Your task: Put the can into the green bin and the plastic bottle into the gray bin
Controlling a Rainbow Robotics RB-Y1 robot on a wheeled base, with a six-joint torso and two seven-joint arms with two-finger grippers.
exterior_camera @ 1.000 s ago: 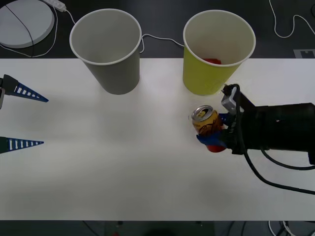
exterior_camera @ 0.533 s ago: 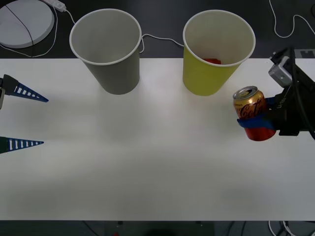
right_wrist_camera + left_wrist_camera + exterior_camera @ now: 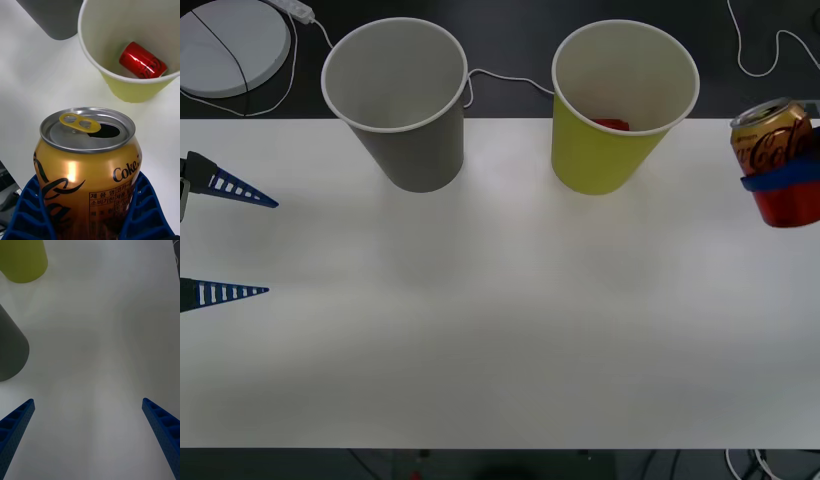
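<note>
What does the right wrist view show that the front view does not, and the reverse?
Right wrist alone: the open mouth and pull tab of the held can, and a red can lying inside the green bin. Front alone: the left gripper, open at the table's left edge. Both: the gray bin, the green bin, and the right gripper shut on the can.

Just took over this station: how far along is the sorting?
One red can already lies inside the green bin. The right hand holds a gold-and-red can lifted at the table's right edge, beside that bin. The gray bin looks empty; bottle step remains. Left hand waits open.
</note>
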